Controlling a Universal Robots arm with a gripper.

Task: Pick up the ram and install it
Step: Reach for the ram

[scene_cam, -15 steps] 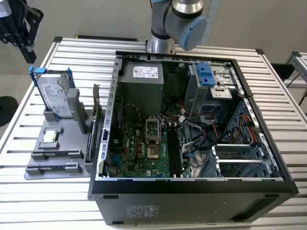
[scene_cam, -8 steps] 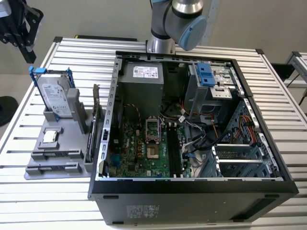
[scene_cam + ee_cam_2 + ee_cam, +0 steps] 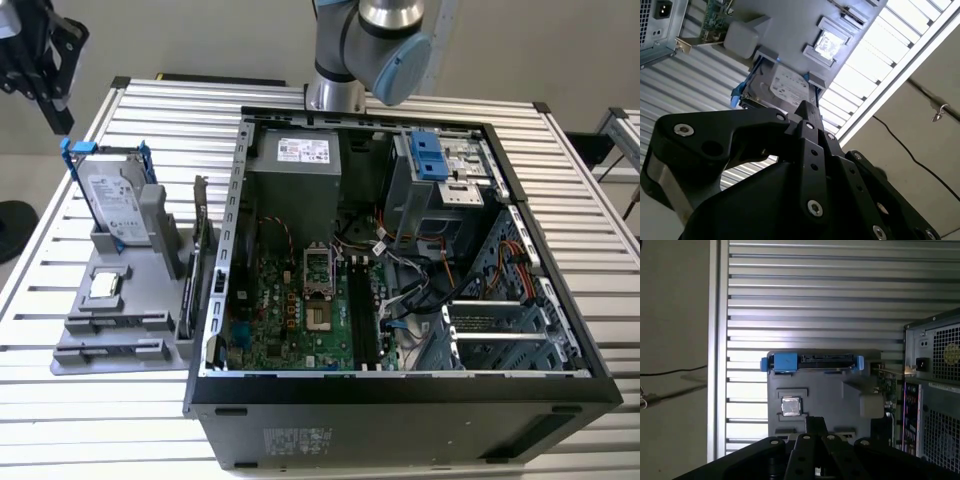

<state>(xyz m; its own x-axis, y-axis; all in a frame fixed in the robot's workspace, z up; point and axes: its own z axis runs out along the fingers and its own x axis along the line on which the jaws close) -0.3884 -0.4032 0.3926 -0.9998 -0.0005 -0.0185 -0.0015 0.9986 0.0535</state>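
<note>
- While it hangs above the slatted table [image 3: 100, 420] at the exterior view's left, the gripper [image 3: 60, 118] is seen with its fingers drawn together and nothing held between them. The same closed, empty tip is seen in both wrist views [image 3: 807, 107] [image 3: 815, 422].
- Just below the gripper, a hard drive [image 3: 112, 200] in a blue frame is stood at the far end of a grey holder [image 3: 75, 325].
- Further along the holder, a small processor chip [image 3: 103, 287] is laid flat in its recess.
- At the holder's edge nearest the computer, a green card [image 3: 886, 385] with a metal bracket is stood upright.
- Crosswise at the holder's near end, past the chip, a narrow dark strip is made out in the exterior view and is taken to be the ram [image 3: 188, 305], untouched and well apart from the gripper.
- Beyond it, the open computer case [image 3: 400, 430] is laid on its side, and the long memory slots [image 3: 362, 320] on the board appear unfilled.
- The approach step is judged to be in hand, with nothing yet picked up.
- For the pick-up, opened fingers would be needed, lined up across the strip's thin faces and lowered clear of the neighbouring card.
</note>
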